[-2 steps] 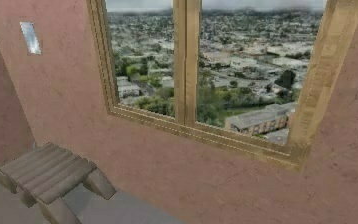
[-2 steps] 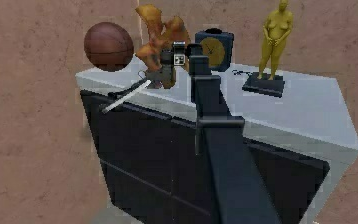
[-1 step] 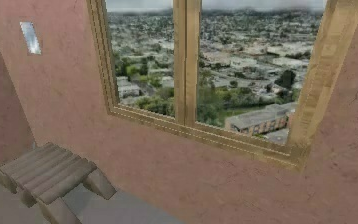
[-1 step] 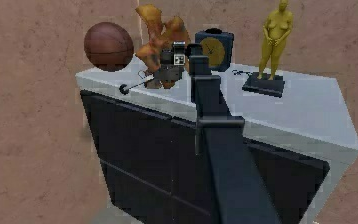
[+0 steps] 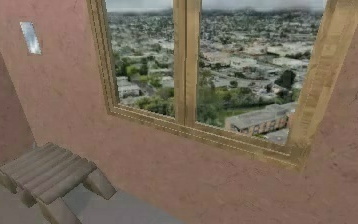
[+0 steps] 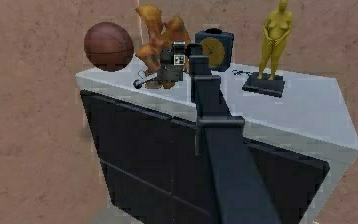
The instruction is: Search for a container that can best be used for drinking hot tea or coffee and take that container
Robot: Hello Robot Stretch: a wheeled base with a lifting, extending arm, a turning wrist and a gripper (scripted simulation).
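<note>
Frankly, the main hazard is grabbing or knocking the wrong thing, since the cabinet (image 6: pixel 287 105) top is crowded and the gripper (image 6: pixel 152 75) sits right in the clutter. Nothing there reads surely as a cup. The likeliest candidate is a dark squat thing with a yellow face (image 6: pixel 215 50), at two o'clock from the gripper, though it might be a clock. An orange figure (image 6: pixel 157 35) stands at twelve o'clock, a basketball (image 6: pixel 109 45) at ten and a golden statuette (image 6: pixel 275 45) at three. With these things behind the gripper, I cannot tell how its jaws stand or whether it holds anything. A sideways sweep of the arm (image 6: pixel 222 150) could roll the ball off the edge or topple the tall statuette. Ahead, a window (image 5: pixel 187 60) and a slatted bench (image 5: pixel 47 172) at seven o'clock would block a forward drive.
</note>
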